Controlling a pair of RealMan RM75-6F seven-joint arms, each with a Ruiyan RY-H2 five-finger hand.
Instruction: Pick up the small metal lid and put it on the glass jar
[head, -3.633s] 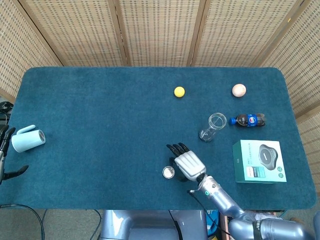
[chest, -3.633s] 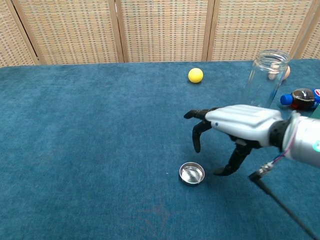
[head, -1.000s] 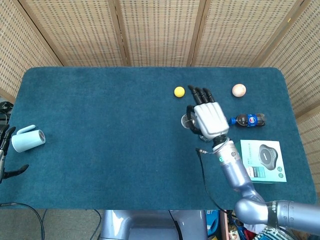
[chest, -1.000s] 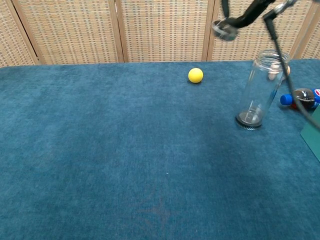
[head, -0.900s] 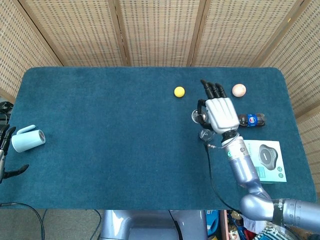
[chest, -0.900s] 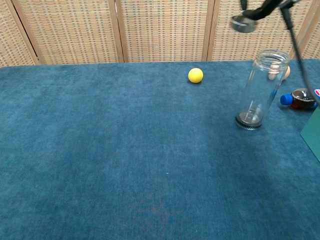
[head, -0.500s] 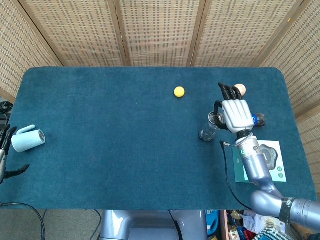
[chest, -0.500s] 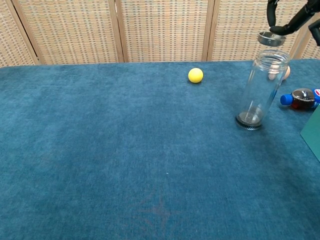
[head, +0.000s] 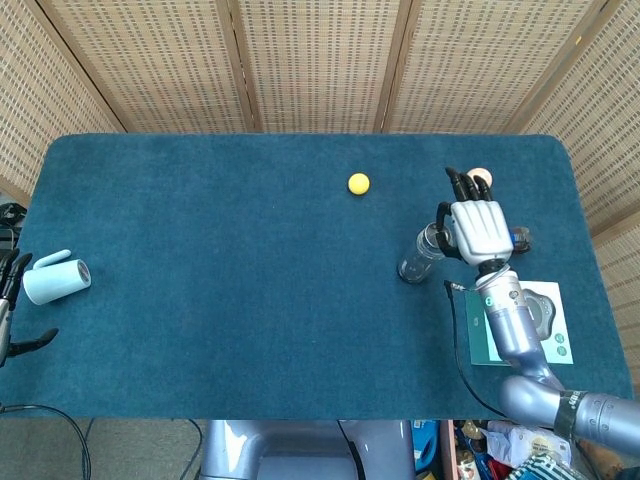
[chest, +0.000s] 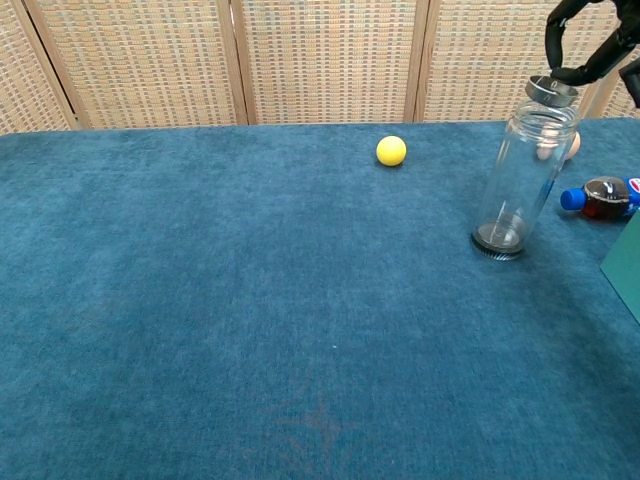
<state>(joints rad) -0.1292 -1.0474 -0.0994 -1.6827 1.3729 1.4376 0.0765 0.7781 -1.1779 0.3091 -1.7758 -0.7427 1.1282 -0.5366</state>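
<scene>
The glass jar (chest: 522, 178) stands upright at the right of the blue table; in the head view the jar (head: 417, 258) shows beside my right hand. The small metal lid (chest: 553, 90) sits slightly tilted at the jar's mouth, pinched by the dark fingertips (chest: 558, 70) of my right hand (head: 479, 230). From above, that hand hovers over the jar's right side and hides only part of the lid. My left hand (head: 12, 305) hangs off the table's left edge, fingers apart and holding nothing.
A yellow ball (chest: 391, 150) lies left of the jar. A pinkish ball (chest: 572, 145) and a lying cola bottle (chest: 600, 196) are close behind and right of it. A teal box (head: 540, 330) is at the front right, a pale blue mug (head: 56, 278) at the far left.
My right hand picked the lid off the table, carried it up and right, then lowered it onto the jar's mouth. The left hand has stayed still.
</scene>
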